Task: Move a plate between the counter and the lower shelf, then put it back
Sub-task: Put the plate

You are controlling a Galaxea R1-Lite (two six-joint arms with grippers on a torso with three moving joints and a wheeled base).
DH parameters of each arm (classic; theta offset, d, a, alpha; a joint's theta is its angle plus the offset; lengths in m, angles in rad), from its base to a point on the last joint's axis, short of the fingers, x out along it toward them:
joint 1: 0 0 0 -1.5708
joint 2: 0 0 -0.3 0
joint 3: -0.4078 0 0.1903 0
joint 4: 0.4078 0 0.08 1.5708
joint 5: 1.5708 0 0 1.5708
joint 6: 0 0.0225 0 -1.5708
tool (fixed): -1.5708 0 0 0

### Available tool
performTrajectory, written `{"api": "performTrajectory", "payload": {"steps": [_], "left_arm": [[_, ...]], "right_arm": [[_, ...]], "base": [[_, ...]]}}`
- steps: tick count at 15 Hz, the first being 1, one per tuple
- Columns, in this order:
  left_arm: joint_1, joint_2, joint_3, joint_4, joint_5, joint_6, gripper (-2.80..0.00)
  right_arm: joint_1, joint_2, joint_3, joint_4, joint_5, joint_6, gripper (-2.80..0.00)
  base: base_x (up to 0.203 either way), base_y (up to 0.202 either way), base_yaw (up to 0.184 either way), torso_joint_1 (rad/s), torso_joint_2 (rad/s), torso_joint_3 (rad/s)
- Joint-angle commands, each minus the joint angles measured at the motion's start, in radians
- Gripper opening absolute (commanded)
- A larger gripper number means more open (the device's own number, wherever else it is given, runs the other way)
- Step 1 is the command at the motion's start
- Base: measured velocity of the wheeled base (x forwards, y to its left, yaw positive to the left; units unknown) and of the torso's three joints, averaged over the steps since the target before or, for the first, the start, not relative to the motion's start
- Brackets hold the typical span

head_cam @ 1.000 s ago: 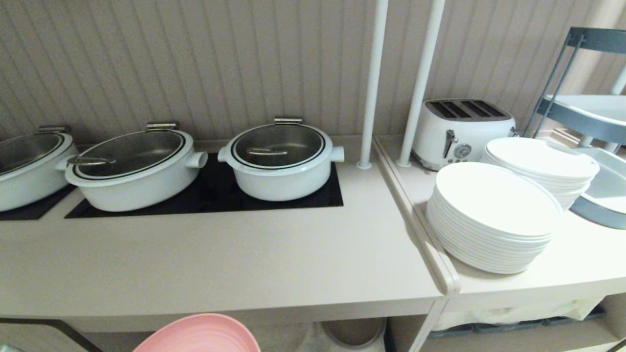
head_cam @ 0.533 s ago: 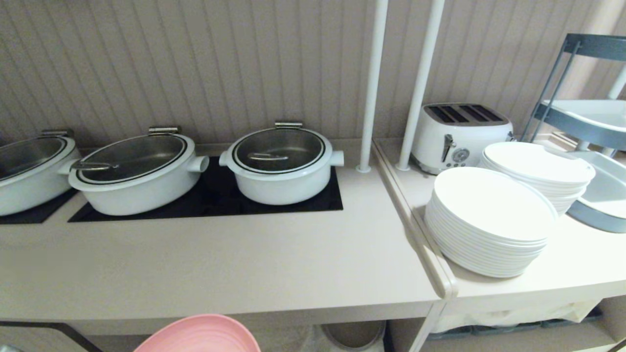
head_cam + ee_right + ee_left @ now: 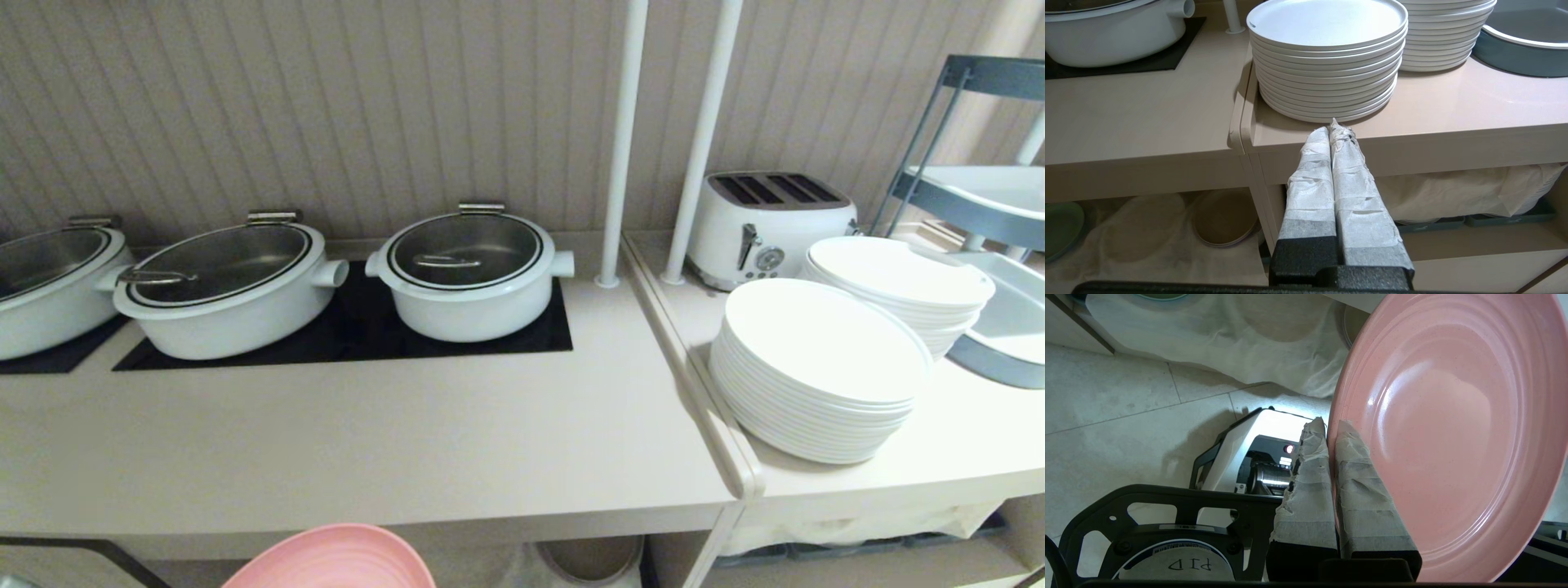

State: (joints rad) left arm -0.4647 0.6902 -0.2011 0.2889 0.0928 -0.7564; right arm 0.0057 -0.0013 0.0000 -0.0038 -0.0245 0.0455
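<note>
Plate [image 3: 1445,428] is pinched by its rim in the left gripper [image 3: 1331,428], both taped fingers clamped tight on the edge, held out in front of and just below the counter [image 3: 367,457] lip; only its top arc shows in the head view. Looks like the return leg: plate out of the lower shelf [image 3: 1147,241], not yet over the top. Next move, I'd judge, needs a lift above the thick front edge, then fwd over the bare beige stretch in front of the hob [image 3: 359,327], set flat, let go.

Plate is glossy pink plastic w/ concentric rings and a low rim, light and a bit slippy at a rim-only pinch. Shelf floor is wrinkled white cloth, w/ a brown-grey plate [image 3: 1224,216] and green plate [image 3: 1061,224] lying on it. Right gripper [image 3: 1333,126] closed on nothing, idle near the white plate stack [image 3: 1327,61]
</note>
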Motion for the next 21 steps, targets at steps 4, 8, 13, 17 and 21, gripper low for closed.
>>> {"api": "performTrajectory", "payload": {"steps": [4, 8, 13, 17, 21], "left_arm": [[0.0, 0.002, 0.0, 0.001, 0.001, -0.003, -2.8], [0.0, 0.0, 0.0, 0.001, 0.002, -0.004, -2.8], [0.0, -0.014, 0.003, 0.003, 0.003, -0.006, -2.8], [0.0, -0.014, 0.005, 0.003, 0.002, -0.005, -2.8], [0.0, -0.011, 0.005, 0.003, -0.01, -0.004, -2.8]], "right_arm": [[0.0, 0.001, 0.0, -0.001, 0.0, 0.0, -2.8], [0.0, 0.001, 0.0, -0.001, 0.0, 0.0, -2.8], [0.0, 0.001, 0.0, -0.001, 0.0, 0.0, -2.8], [0.0, 0.001, 0.0, 0.0, 0.0, 0.0, -2.8], [0.0, 0.001, 0.0, -0.001, 0.0, 0.0, -2.8]], "base": [[0.0, 0.0, 0.0, 0.0, 0.0, 0.0], [0.0, 0.0, 0.0, 0.0, 0.0, 0.0], [0.0, 0.0, 0.0, 0.0, 0.0, 0.0], [0.0, 0.0, 0.0, 0.0, 0.0, 0.0], [0.0, 0.0, 0.0, 0.0, 0.0, 0.0]]}}
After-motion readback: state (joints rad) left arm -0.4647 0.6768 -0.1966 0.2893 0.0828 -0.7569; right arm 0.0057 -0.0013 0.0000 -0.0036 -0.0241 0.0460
